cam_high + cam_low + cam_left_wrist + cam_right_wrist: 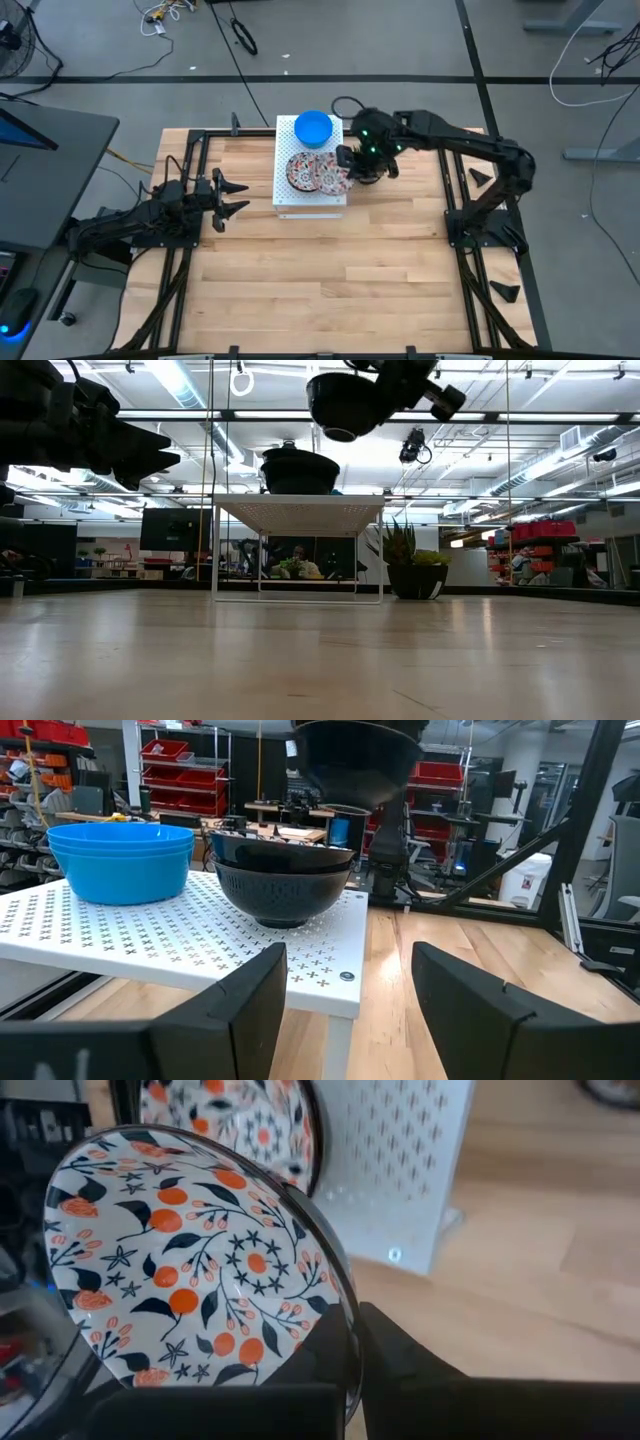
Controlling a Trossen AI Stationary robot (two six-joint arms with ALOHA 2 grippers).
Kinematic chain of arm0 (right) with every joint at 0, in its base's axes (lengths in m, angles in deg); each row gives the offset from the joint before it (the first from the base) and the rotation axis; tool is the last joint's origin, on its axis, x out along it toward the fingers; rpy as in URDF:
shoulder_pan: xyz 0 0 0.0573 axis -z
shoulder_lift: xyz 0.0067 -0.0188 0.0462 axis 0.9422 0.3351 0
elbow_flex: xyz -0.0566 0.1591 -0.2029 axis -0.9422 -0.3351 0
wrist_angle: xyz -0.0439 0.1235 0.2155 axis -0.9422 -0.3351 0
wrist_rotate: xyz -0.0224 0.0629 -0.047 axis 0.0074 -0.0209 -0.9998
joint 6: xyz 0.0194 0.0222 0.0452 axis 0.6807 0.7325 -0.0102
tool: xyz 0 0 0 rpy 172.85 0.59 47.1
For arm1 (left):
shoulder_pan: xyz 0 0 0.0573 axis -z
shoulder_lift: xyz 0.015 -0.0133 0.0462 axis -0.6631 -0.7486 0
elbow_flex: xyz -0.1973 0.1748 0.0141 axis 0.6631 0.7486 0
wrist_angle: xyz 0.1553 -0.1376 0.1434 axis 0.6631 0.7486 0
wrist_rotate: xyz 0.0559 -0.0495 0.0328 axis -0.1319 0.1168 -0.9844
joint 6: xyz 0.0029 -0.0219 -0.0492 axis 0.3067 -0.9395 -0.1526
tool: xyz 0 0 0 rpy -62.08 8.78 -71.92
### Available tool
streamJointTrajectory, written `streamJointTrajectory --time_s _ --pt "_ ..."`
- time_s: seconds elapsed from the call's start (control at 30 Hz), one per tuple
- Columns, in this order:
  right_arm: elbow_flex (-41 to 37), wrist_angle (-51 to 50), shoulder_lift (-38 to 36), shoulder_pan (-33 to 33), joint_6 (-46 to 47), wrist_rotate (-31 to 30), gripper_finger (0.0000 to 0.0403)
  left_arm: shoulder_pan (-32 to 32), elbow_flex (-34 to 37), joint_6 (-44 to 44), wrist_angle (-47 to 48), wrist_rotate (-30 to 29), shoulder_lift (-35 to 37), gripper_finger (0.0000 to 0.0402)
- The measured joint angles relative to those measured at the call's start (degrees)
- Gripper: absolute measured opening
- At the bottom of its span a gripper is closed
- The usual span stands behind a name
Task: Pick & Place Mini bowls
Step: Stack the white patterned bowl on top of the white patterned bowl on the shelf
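Mini bowls are only partly countable: a blue stack (313, 128) and floral ones (303, 170) are seen on the white perforated box (283, 196), the stack counts hidden by nesting. One floral bowl (205, 1275) is pinched at its rim by the right gripper (352, 166), fingers pressed together on it, held tilted above the box's edge; its far rim is in frame in the right wrist view. The left gripper (236, 197) is parked beside the box, fingers spread, nothing between them.
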Motion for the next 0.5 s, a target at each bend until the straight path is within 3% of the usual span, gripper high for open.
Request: streamJointTrajectory --time_s 0.3,0.5 --pt "18.52 -9.66 12.17 3.03 -6.35 0.03 0.0005 -0.01 0.00 -0.01 -0.01 0.00 -0.01 0.0220" --pt "26.85 -12.30 18.21 3.95 -8.37 1.02 0.0005 0.01 0.00 -0.01 0.00 -0.01 -0.02 0.0220"
